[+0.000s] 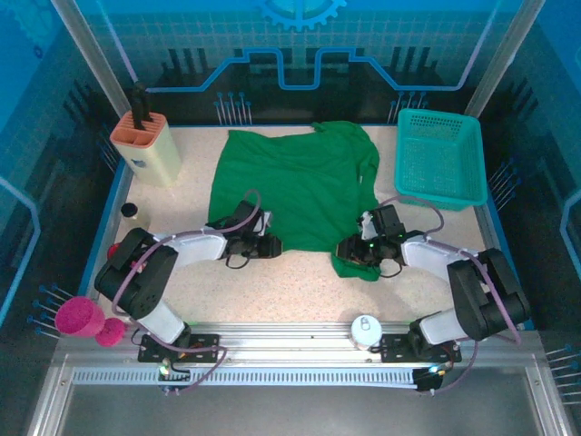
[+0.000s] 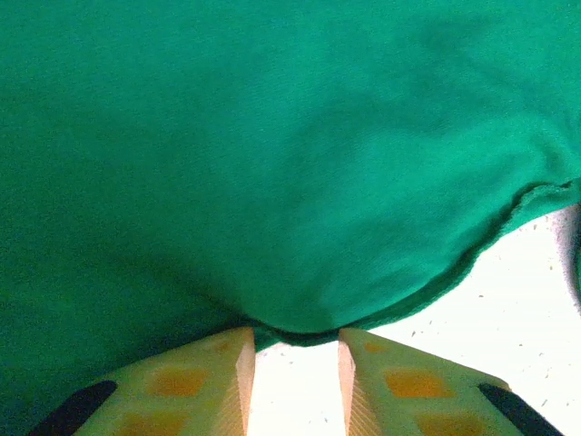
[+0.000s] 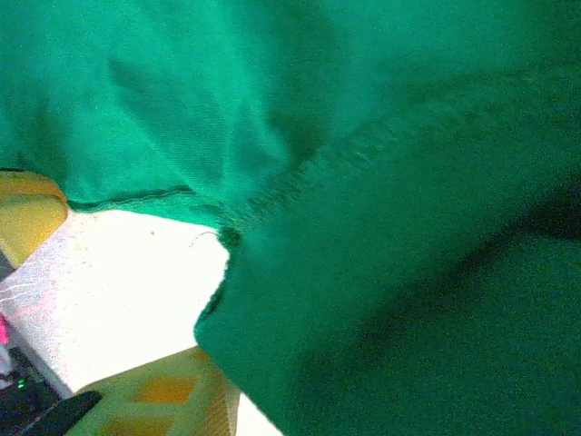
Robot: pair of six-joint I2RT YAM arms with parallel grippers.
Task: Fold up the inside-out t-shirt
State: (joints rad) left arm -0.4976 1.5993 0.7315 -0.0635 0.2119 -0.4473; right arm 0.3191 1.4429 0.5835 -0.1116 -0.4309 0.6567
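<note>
- Speckled beige table (image 1: 300, 295) inside a blue-walled cell, with a teal mesh basket (image 1: 438, 159) at the far right and a tool holder (image 1: 145, 145) at the far left.
- Spread over the middle and far part of that table: the inside-out t-shirt (image 1: 300, 182), near edge running left to right just ahead of both arms, near-right corner bunched and rumpled.
- At the near-left stretch of that edge: left gripper (image 2: 295, 363), released, jaws parted with bare table between them. Hem dipping right at the tips, not pinched.
- At the bunched near-right corner: right gripper (image 3: 136, 300), likewise released, jaws wide apart, a seamed fold of cloth draped over the lower finger.
- Cloth straight ahead of each pincer, away from the bases; the right arm nearer its own corner than the left.
- Probably next: close on both corners, then carry the near edge toward the far one.
</note>
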